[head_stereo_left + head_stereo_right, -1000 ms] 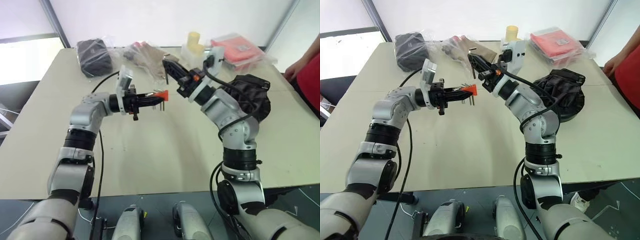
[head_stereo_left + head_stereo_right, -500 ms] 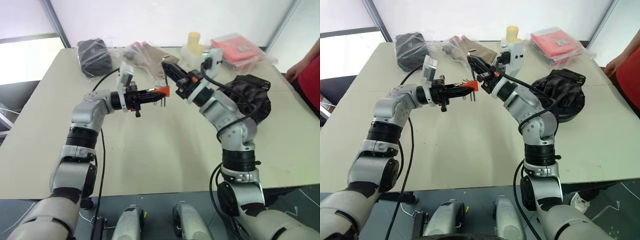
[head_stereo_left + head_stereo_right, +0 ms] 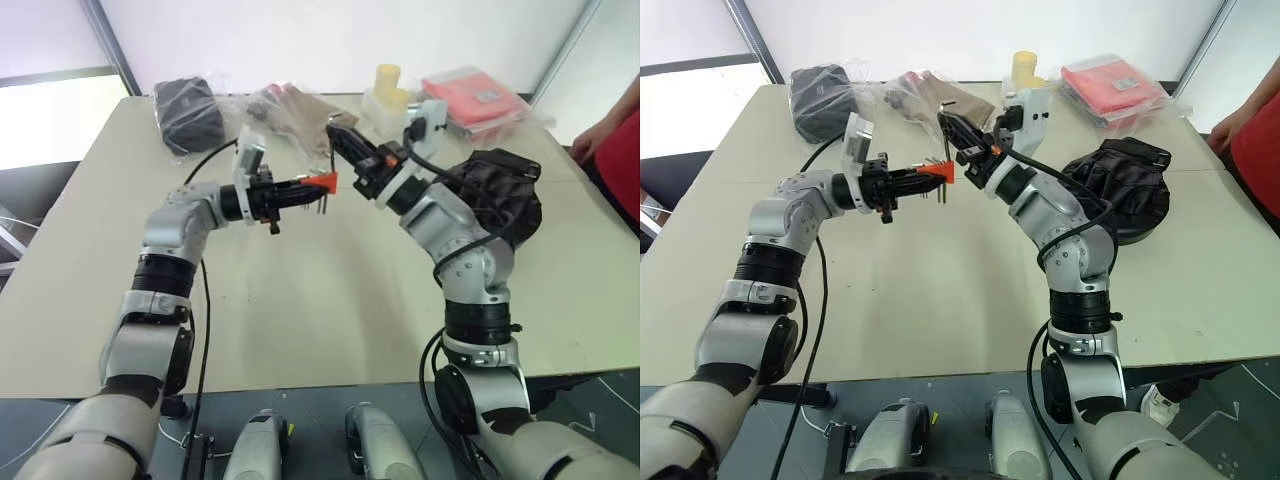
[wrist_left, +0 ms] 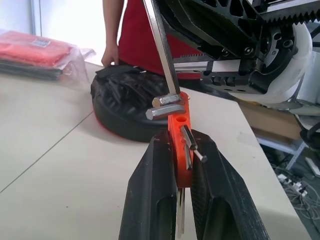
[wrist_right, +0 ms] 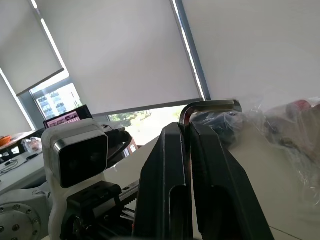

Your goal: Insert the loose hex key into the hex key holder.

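We hold the hex key holder in the left gripper, jaws clamped on its orange block, raised above the counter. The right gripper pinches the loose hex key, whose tip meets the holder's top edge. Risk: with slight misalignment the rod skids off the slot or twists within our narrow pinch.

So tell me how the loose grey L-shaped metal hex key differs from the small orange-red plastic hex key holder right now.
The loose grey L-shaped metal hex key is one thin bare rod; the small orange-red plastic hex key holder is a chunky block carrying several keys. The hex key is pinched in the right gripper; the holder is clamped in the left gripper. The key's straight end meets the holder's top end. Both are held above the table.
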Controlling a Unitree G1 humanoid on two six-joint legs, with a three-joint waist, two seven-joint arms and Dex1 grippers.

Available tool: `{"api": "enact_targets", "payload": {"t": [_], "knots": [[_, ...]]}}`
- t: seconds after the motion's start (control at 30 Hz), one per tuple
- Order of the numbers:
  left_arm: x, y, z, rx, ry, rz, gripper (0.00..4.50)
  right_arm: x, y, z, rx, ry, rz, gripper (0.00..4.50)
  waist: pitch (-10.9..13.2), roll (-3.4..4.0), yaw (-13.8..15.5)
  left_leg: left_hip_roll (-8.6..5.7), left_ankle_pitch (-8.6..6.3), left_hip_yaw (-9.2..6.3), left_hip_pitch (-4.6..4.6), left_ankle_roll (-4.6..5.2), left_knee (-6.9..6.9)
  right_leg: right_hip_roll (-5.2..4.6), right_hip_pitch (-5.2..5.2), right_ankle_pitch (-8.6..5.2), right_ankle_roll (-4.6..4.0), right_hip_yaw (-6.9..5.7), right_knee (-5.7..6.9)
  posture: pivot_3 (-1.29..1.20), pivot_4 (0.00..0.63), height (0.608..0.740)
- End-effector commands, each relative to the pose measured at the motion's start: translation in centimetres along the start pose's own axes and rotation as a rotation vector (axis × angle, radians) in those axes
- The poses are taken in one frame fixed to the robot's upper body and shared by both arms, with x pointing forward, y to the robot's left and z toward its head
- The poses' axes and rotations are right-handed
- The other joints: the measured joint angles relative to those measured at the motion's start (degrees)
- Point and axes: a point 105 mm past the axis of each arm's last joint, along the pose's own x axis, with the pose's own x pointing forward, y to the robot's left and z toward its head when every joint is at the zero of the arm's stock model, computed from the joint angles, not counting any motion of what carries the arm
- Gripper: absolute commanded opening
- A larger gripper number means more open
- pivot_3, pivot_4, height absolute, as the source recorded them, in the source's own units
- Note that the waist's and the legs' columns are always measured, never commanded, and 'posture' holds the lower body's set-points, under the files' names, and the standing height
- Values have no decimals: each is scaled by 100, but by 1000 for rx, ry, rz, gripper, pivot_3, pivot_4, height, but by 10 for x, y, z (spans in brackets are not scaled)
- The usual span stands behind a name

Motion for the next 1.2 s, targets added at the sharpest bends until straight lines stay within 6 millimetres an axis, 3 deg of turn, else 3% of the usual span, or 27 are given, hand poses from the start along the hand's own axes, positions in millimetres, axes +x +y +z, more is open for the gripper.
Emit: {"api": "enact_targets", "payload": {"t": [0.03,0.47,1.2], "knots": [[1,2,23,71,-59,10,0,0,10,11,-13,-45,36,40,0,0,1,-1,0,0,0,0,0,-1,0,0,0,0,0,0,150,740],[3,3,26,81,-87,24,0,0,10,9,-18,-35,39,40,0,0,2,0,0,0,0,0,0,0,0,0,0,0,0,0,150,740],[0,1,26,85,-110,33,0,0,-10,18,-52,-38,-24,40,0,0,2,0,0,0,0,0,0,0,0,0,0,0,0,0,150,740]]}}
